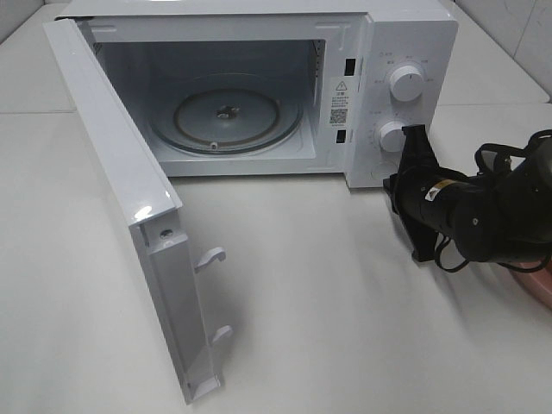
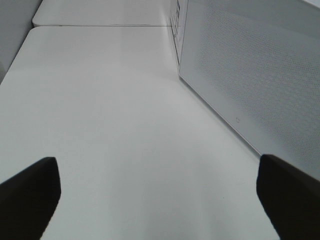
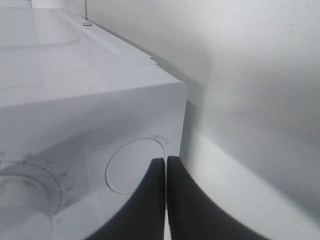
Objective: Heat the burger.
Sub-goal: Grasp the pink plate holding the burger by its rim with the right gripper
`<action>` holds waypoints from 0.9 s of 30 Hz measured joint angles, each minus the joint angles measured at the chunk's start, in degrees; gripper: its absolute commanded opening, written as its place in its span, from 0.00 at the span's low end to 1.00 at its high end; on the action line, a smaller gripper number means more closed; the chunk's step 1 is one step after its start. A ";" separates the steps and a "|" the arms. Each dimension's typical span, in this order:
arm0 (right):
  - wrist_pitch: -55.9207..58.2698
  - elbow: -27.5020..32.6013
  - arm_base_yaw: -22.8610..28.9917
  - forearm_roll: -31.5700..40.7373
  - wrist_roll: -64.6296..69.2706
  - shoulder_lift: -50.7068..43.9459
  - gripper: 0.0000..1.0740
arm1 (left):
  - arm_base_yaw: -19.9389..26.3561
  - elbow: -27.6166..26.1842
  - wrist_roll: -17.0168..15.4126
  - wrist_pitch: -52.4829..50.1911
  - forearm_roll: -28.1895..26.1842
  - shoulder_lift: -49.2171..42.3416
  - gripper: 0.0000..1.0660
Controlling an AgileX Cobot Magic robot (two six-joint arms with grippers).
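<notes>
A white microwave (image 1: 259, 86) fills the upper half of the high view, standing on a pale table (image 1: 328, 328). Its door (image 1: 121, 198) is swung open toward the lower left, and the glass turntable (image 1: 226, 116) inside lies bare. Two white knobs, upper knob (image 1: 406, 84) and lower knob (image 1: 392, 136), sit on the control panel at the right. The right gripper (image 1: 412, 131) reaches in from the right edge with its black fingers (image 3: 150, 210) pressed together on nothing. In its wrist view the tips sit at the edge of a round button (image 3: 131, 167) on the panel; whether they touch it cannot be told. The left gripper (image 2: 156, 159) has its fingers (image 2: 30, 195) spread wide above bare table, with a dotted white panel (image 2: 250, 75) of the microwave at the frame's upper right. A pink sliver (image 1: 539, 286) shows under the right arm at the right edge. The burger shows in no view, so its place cannot be told.
</notes>
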 measured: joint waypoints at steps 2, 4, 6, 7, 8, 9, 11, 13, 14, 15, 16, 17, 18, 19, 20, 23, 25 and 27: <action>-0.11 0.63 0.00 0.00 0.00 -0.52 0.00 | 0.00 0.00 0.00 0.00 0.00 0.00 0.94; -0.11 1.38 0.00 -0.06 0.00 -0.97 0.00 | 0.00 0.00 0.00 0.00 0.00 0.00 0.94; -0.06 2.81 0.00 -0.69 -0.06 -2.06 0.00 | 0.00 0.00 0.00 0.00 0.00 0.00 0.94; -0.06 2.81 0.00 -0.69 -0.06 -2.06 0.00 | 0.00 0.00 0.00 0.00 0.00 0.00 0.94; 0.06 3.72 0.00 -1.72 -0.63 -3.04 0.00 | 0.00 0.00 0.00 0.00 0.00 0.00 0.94; 0.06 3.72 0.00 -1.72 -0.63 -3.04 0.00 | 0.00 0.00 0.00 0.00 0.00 0.00 0.94; 1.38 5.79 0.00 -2.64 -3.15 -5.79 0.00 | 0.00 0.00 0.00 0.00 0.00 0.00 0.94; 3.50 7.56 0.00 -3.04 -6.59 -8.37 0.00 | 0.00 0.00 0.00 0.00 0.00 0.00 0.94; 4.87 8.37 0.00 -3.04 -8.42 -9.45 0.00 | 0.00 0.00 0.00 0.00 0.00 0.00 0.94; 4.87 8.37 0.00 -3.04 -8.42 -9.45 0.00 | 0.00 0.00 0.00 0.00 0.00 0.00 0.94; 8.08 9.57 0.00 -3.04 -13.52 -12.09 0.00 | 0.00 0.00 0.00 0.00 0.00 0.00 0.94; 8.08 9.57 0.00 -3.04 -13.52 -12.09 0.00 | 0.00 0.00 0.00 0.00 0.00 0.00 0.94; 10.43 10.03 0.00 -3.04 -16.56 -13.46 0.00 | 0.00 0.00 0.00 0.00 0.00 0.00 0.94; 16.04 10.49 0.00 -3.04 -22.98 -16.39 0.00 | 0.00 0.00 0.00 0.00 0.00 0.00 0.94; 16.04 10.49 0.00 -3.04 -22.98 -16.39 0.00 | 0.00 0.00 0.00 0.00 0.00 0.00 0.94; 26.81 10.54 0.00 -2.92 -33.58 -21.83 0.00 | 0.00 0.00 0.00 0.00 0.00 0.00 0.94; 34.84 10.60 0.00 -1.15 -46.98 -27.96 0.00 | 0.00 0.00 0.00 0.00 0.00 0.00 0.94; 39.59 10.60 0.00 0.52 -57.58 -31.23 0.00 | 0.00 0.00 0.00 0.00 0.00 0.00 0.94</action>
